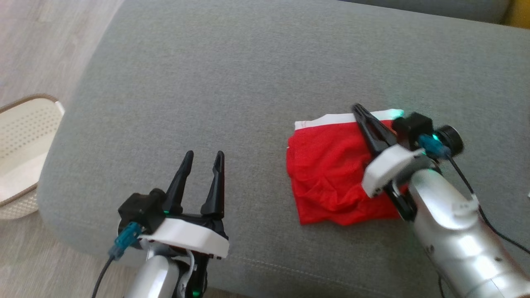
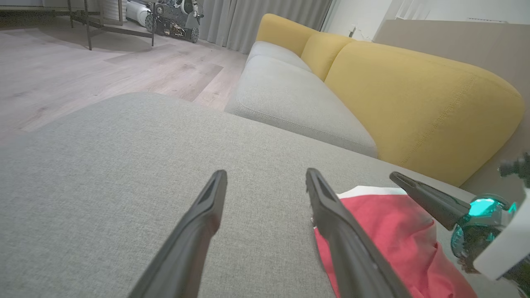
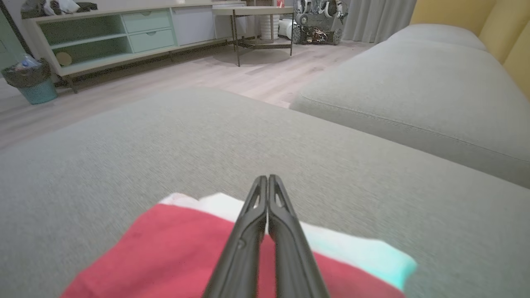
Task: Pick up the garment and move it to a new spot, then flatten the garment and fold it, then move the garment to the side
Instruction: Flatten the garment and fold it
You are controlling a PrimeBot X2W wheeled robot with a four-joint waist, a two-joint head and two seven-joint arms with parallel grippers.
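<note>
Red fabric garment w/ a white waistband [image 1: 327,174] lies folded into a rough rectangle on the broad grey fabric sofa seat [image 1: 227,74], right of centre, band along the far edge. Right pincer [image 1: 357,108] is over the garment's right side, its two dark fingers pressed tight together, nothing btwn them, tips reaching the white band; can't tell if they touch the cloth. Left pincer [image 1: 205,154] is at the seat's near edge, apart from the garment, fingers spread wide, holding nothing. White perforated plastic basket [image 1: 25,136] sits on the pale wood floor [image 1: 37,37] by the seat's left side.
</note>
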